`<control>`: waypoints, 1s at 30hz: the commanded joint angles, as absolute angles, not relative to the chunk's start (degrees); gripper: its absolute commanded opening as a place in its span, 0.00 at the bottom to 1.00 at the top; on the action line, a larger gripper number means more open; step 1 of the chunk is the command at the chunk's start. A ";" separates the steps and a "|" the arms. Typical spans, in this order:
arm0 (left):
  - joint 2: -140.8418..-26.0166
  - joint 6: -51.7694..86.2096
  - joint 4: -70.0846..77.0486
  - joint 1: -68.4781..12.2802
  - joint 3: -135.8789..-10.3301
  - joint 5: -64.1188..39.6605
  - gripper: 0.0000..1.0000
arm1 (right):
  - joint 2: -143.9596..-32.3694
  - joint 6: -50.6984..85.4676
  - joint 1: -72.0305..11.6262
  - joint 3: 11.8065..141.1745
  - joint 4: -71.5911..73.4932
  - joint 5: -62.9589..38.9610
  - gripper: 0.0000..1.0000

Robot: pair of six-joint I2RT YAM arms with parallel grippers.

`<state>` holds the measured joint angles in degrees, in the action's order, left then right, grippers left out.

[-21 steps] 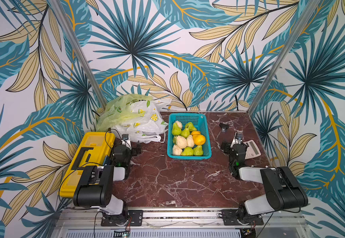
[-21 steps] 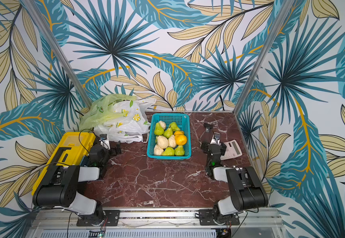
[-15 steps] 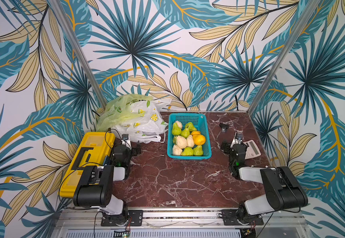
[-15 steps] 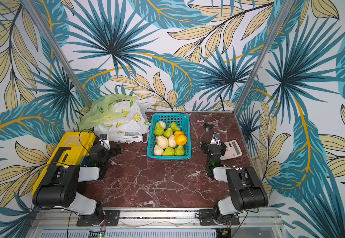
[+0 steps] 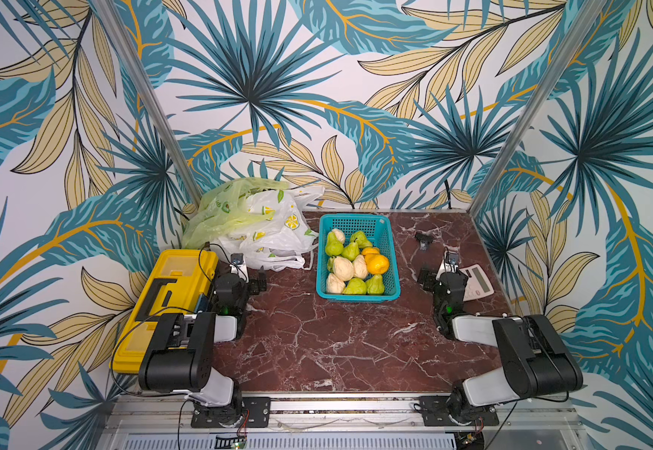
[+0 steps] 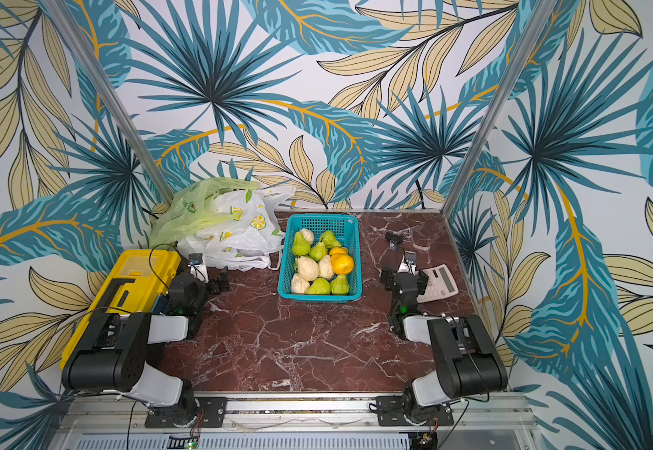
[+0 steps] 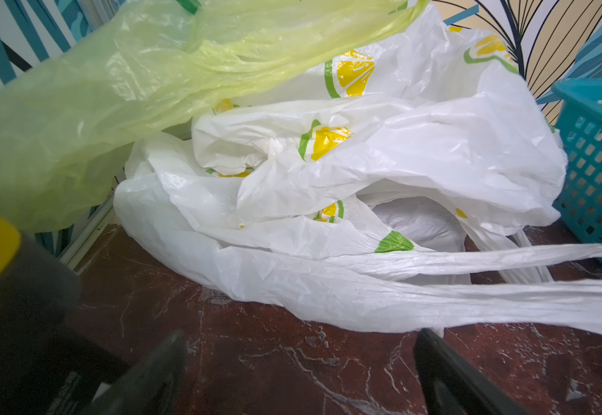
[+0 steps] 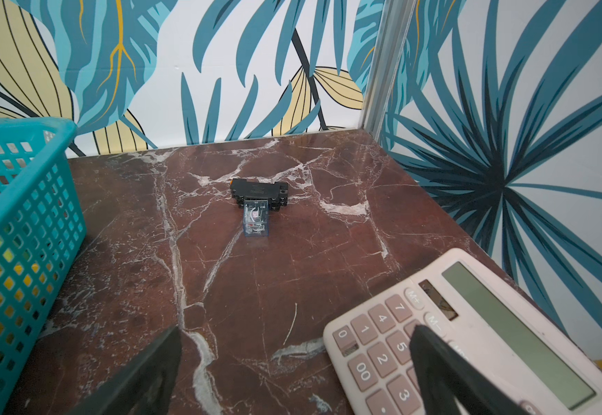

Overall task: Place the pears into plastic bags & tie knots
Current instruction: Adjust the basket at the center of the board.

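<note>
Plastic bags (image 7: pixel 328 172) sit just ahead of left tool (image 7: pixel 301 334), spread, empty; right tool (image 8: pixel 296 330), spread too, is well apart past the basket (image 5: pixel 356 298).

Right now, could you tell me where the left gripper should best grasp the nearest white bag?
Probably the white bag's loop handle, stretched flat along the table toward the teal basket: a narrow, bunched strip clear of the crumpled body. Come down from above with the open left gripper straddling it crosswise.
</note>
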<state>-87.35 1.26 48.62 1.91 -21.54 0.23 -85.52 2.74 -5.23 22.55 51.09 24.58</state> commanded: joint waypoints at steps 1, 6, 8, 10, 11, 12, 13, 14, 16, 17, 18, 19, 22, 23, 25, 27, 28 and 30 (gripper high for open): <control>-87.93 1.00 49.67 1.85 -22.76 0.39 0.99 | -85.87 2.72 -5.07 22.04 51.11 24.72 0.99; -85.36 0.29 49.75 1.25 -21.71 0.39 0.99 | -85.00 1.50 -4.13 22.09 50.62 20.64 0.99; -81.62 0.11 49.66 0.24 -20.48 2.84 0.99 | -82.14 -0.29 -4.52 22.95 47.11 18.21 0.99; -76.90 1.04 49.26 -0.37 -18.47 6.42 0.99 | -77.06 1.38 -5.35 26.35 35.26 20.86 1.00; -74.00 2.29 47.67 -0.44 -17.63 7.78 0.99 | -74.14 4.61 -5.44 28.86 26.73 22.23 0.99; -71.09 3.78 44.85 -0.49 -17.41 8.92 0.99 | -71.83 7.87 -5.36 31.14 19.46 23.50 0.99; -68.98 4.61 42.11 -0.61 -17.36 9.31 0.99 | -70.29 10.95 -5.36 33.15 13.40 24.45 0.99; -66.63 5.36 39.46 -0.78 -17.51 9.93 0.99 | -68.96 14.52 -5.39 35.84 5.79 25.58 0.99; -63.01 7.18 34.15 -1.21 -18.65 11.54 0.99 | -67.95 21.03 -5.36 41.73 -9.03 26.07 0.99; -61.22 7.68 31.31 -1.59 -19.68 12.09 0.99 | -67.85 23.34 -5.41 44.65 -15.72 24.74 0.99; -59.79 8.70 28.89 -2.03 -20.68 13.13 0.99 | -67.92 24.91 -5.38 47.06 -19.75 22.25 0.99; -58.90 10.07 26.51 -2.25 -21.88 13.52 0.99 | -68.02 27.00 -5.37 48.46 -21.89 20.41 0.99; -57.57 17.38 14.97 -2.29 -28.23 12.59 0.99 | -67.88 27.37 -4.13 51.14 -22.55 2.29 0.99; -58.01 19.15 10.37 -2.21 -31.02 10.48 0.99 | -67.68 27.86 -4.13 52.43 -22.94 -0.57 0.98; -58.92 21.65 5.23 -2.13 -35.60 4.32 0.99 | -67.49 28.80 -4.15 55.81 -25.66 -1.74 0.96; -59.18 28.28 1.84 -1.68 -38.48 -0.17 0.99 | -68.95 28.56 -4.21 60.42 -29.16 -2.81 0.96; -59.24 29.56 1.67 -0.99 -39.09 -2.32 0.99 | -70.25 28.09 -4.28 62.32 -30.73 -3.80 0.96; -59.69 29.58 1.76 -0.19 -40.66 -6.90 0.99 | -74.71 27.80 -4.55 66.94 -35.25 -4.33 0.96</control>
